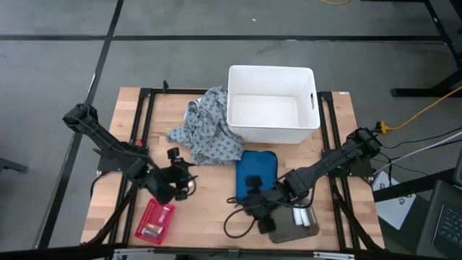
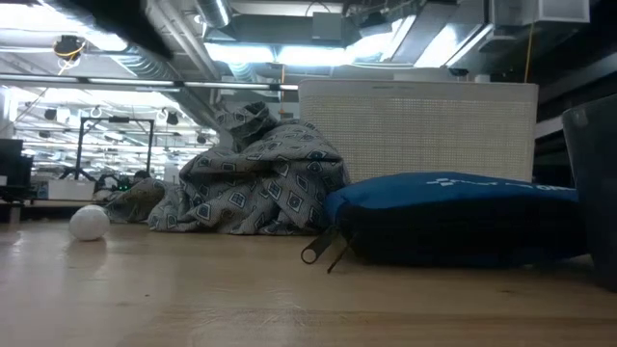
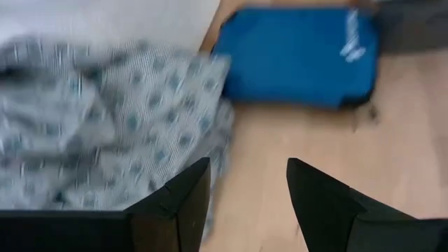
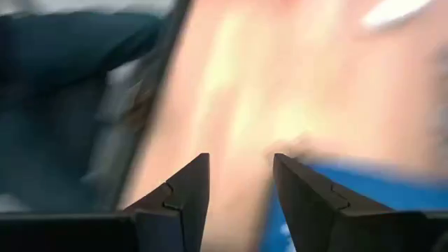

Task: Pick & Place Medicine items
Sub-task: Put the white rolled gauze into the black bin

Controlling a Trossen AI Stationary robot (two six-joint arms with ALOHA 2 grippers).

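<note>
Two white medicine bottles [image 1: 302,217] in grey tray [image 1: 283,231] near table's front edge, just beside right gripper [image 1: 254,205], jaws parted, empty. Left gripper [image 1: 182,178] parted, empty, well apart, front-left.

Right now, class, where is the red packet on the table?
In the high view, the red packet lies at the table's front left corner, just below the left hand.

Both arms: matte black, slim jointed links with bulkier blocks at the joints. Left gripper [image 3: 243,203]: two dark wedge-shaped fingers [image 3: 178,203] with angular inner edges. Right gripper [image 4: 239,199]: same black tapered fingers [image 4: 183,196], a stepped seam across each. Black cable loops off the right arm's wrist.
</note>
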